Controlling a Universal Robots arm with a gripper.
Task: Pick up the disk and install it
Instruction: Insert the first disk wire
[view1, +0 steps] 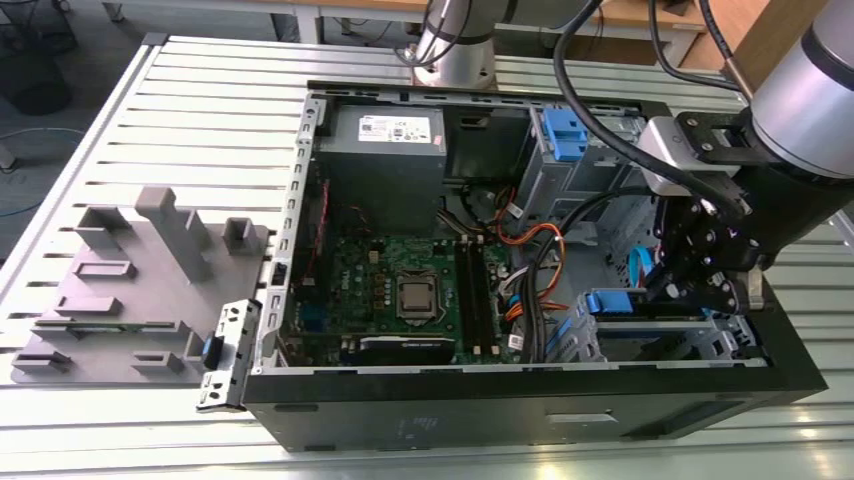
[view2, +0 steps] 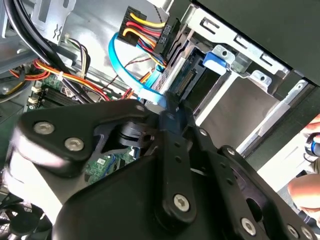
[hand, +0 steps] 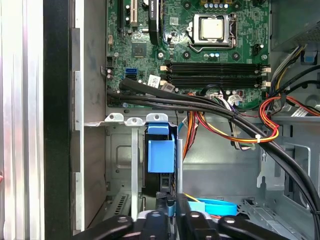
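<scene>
On the exterior view's left, a grey moulded fixture (view1: 134, 270) lay on the slatted metal table (view1: 200, 100), just beside the open computer case (view1: 534, 415). Inside the case, the grey power supply (view1: 387, 140) sat against the far wall. The green motherboard (view1: 400, 290) lay nearer the camera, with a bundle of orange and black cables (view1: 534, 250) to its right. Further right, the disk (view1: 617, 303) was slotted into the drive cage (view1: 667, 320) at the case's near corner, with its blue rail tab showing. The arm (view1: 801, 110) hung over that corner. In both wrist views the gripper (hand: 171, 202) had its fingers pressed together. They appeared to be pinching the end of the flat blue data cable (view2: 120, 55), just beside the disk's connector edge.
</scene>
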